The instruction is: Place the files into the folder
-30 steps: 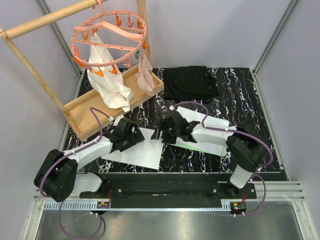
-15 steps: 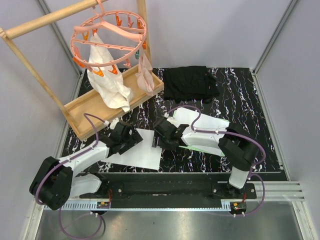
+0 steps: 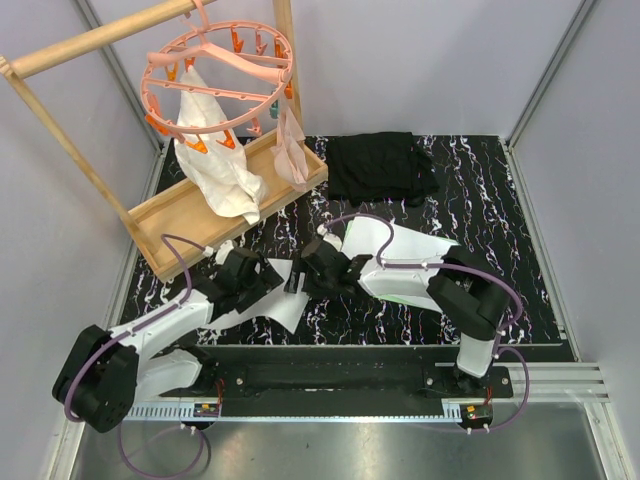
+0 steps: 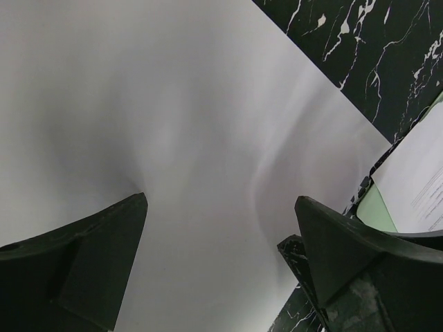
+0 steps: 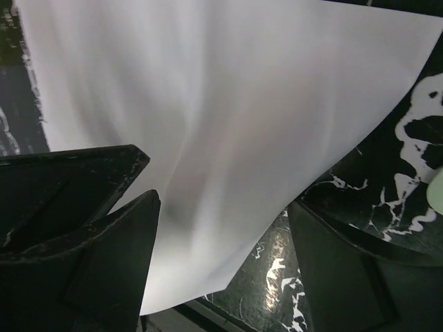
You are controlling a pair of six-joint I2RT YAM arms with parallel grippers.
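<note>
One loose white sheet of the files [image 3: 283, 306] lies on the black marbled table between my two grippers, bowed up along its right side. My left gripper [image 3: 262, 279] is open above its left part; the sheet [image 4: 180, 117] fills that wrist view between the wide fingers [image 4: 221, 199]. My right gripper [image 3: 298, 280] is open at the sheet's right edge, and the curled corner [image 5: 228, 270] sits between its spread fingers [image 5: 225, 200]. The pale green folder [image 3: 398, 296] lies under the right arm with more white files [image 3: 400, 244] on it; it also shows in the left wrist view [image 4: 377, 209].
A wooden tray [image 3: 170, 230] stands at the back left with white cloths under a pink clip hanger [image 3: 215, 75] on a wooden rack. A folded black cloth [image 3: 380, 165] lies at the back centre. The metal base rail [image 3: 330, 375] runs along the near edge.
The right gripper has slid left onto the loose sheet's right edge and its jaws have widened. The sheet, flat before, now bows up between the grippers. The left arm has drawn back slightly.
</note>
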